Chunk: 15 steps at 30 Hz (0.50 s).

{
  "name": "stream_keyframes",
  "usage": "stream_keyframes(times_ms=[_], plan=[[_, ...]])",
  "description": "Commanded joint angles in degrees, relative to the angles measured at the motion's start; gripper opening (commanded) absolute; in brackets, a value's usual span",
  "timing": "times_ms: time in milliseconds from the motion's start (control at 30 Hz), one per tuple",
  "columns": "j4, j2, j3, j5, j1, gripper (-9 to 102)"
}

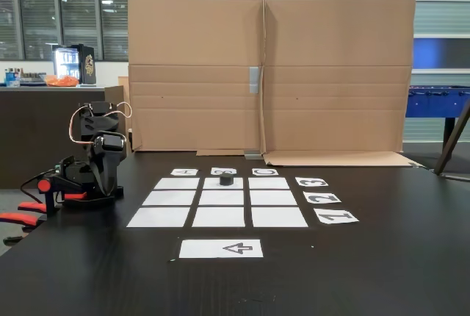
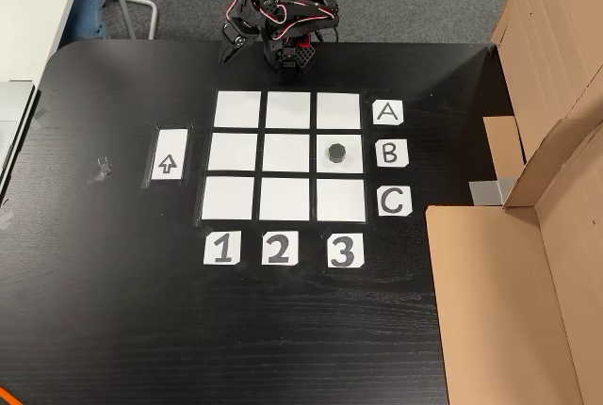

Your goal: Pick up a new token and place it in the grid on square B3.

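token [image 2: 336,152] on square b3 [image 2: 350,165] | claw [image 2: 233,47] empty, gap unclear

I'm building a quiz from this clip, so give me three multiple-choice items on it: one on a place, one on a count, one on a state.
1. Where does the black token sit?
A. On the arrow sheet
B. On the cell in row B, column 3
C. On the bare table beside the label 1

2. How many white cells make up the grid?
A. Six
B. Nine
C. Twelve

3. How does the arm stand?
A. Folded back at the table edge, away from the grid
B. Stretched out over the middle cell
C. Holding the token in the air

Answers:
1 B: in the fixed view from above, the token lies level with the label B and in line with the label 3.
2 B: three rows of three cells.
3 A: it sits curled up beyond the A row, touching no cell.
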Motion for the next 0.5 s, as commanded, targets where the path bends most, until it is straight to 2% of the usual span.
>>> stream_keyframes(times_ms=[0,467], plan=[[0.3,0.6,-0.2,0.7,1.2,-1],[0.7,2.2,0.4,-1.4,0.4,-1]])
